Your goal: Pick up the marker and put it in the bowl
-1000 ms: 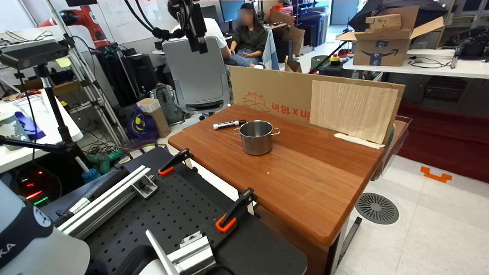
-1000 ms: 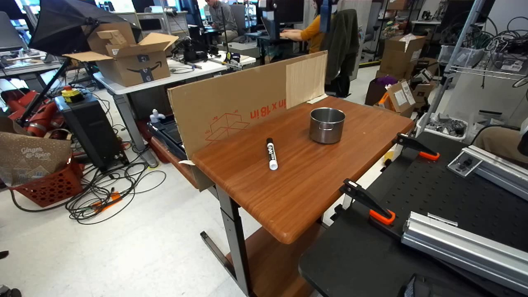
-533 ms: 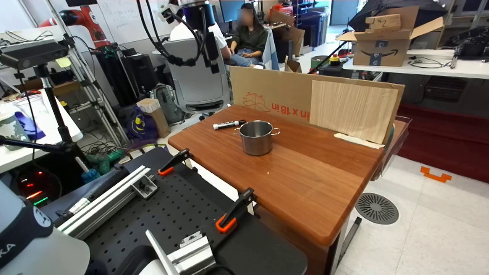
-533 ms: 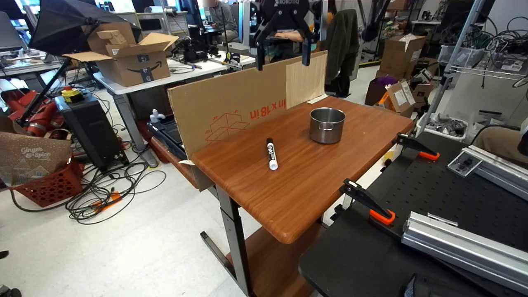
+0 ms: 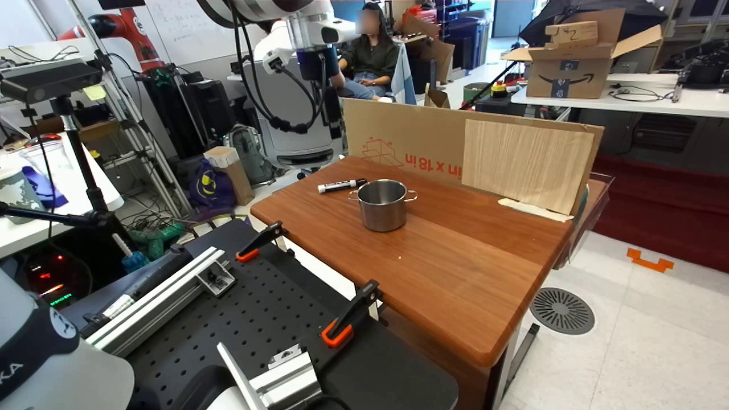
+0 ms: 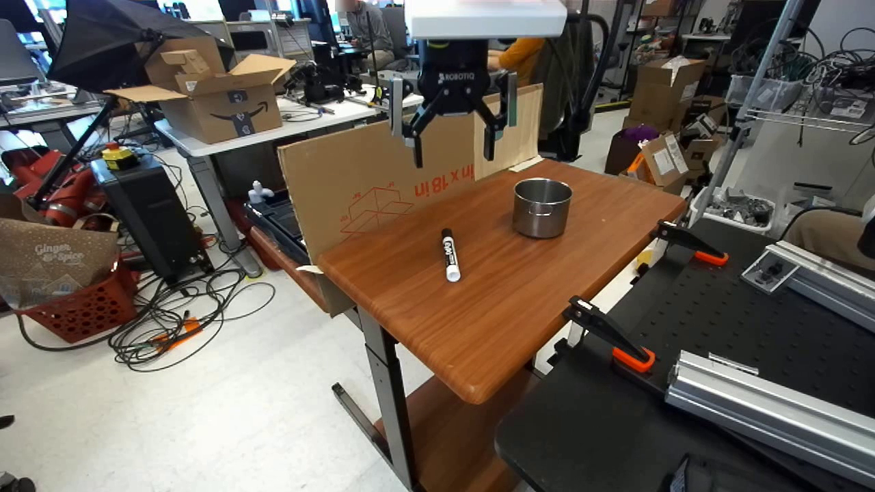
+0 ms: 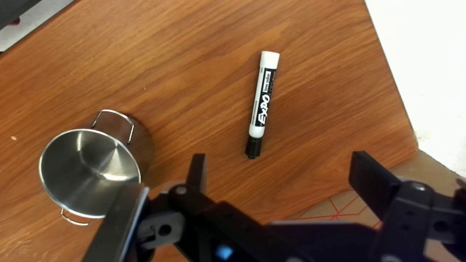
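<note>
Hangs, in an exterior view, with the arm point(image 6: 485, 19) at twelve o'clock and the gripper point(image 6: 453, 152) pointing to six. Holds nothing between widely parted fingers point(image 7: 196, 171). Has, in the wrist view, the marker point(image 7: 263, 96) on the table point(image 7: 182, 72) near twelve o'clock from their gap and the bowl point(image 7: 72, 160) at nine. Reads "EXPO" and "low odor" on the marker, "ROBOTIQ" on the gripper.

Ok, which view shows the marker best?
The wrist view. There the marker is largest, unobstructed, its EXPO lettering clearly legible. Both exterior views show it smaller, lying on the brown table, label harder to read.
</note>
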`<state>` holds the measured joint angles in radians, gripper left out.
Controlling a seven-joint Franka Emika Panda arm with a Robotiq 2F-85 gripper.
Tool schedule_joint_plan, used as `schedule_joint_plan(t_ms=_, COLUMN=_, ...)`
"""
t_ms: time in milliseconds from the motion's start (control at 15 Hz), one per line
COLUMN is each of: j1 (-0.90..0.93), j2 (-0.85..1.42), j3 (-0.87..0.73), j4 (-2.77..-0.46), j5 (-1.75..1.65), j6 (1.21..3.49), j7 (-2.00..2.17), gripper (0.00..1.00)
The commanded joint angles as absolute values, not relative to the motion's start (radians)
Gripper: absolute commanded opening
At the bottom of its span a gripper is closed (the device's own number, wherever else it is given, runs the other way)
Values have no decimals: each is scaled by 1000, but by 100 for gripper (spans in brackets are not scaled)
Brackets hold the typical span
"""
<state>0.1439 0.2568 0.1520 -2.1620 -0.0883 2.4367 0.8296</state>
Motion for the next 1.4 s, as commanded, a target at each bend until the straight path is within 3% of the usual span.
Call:
schedule_joint_plan(t_ms=0, j1=185, j2=329, j3=104, j4=-2115, j5=-80, j6=2463, j7=861, gripper=100)
schedule_joint_plan(t_ms=1333, j1=280, j2=659, j3=7, j4=-1883, j5=-43, j6=2459, j7=944, gripper=100)
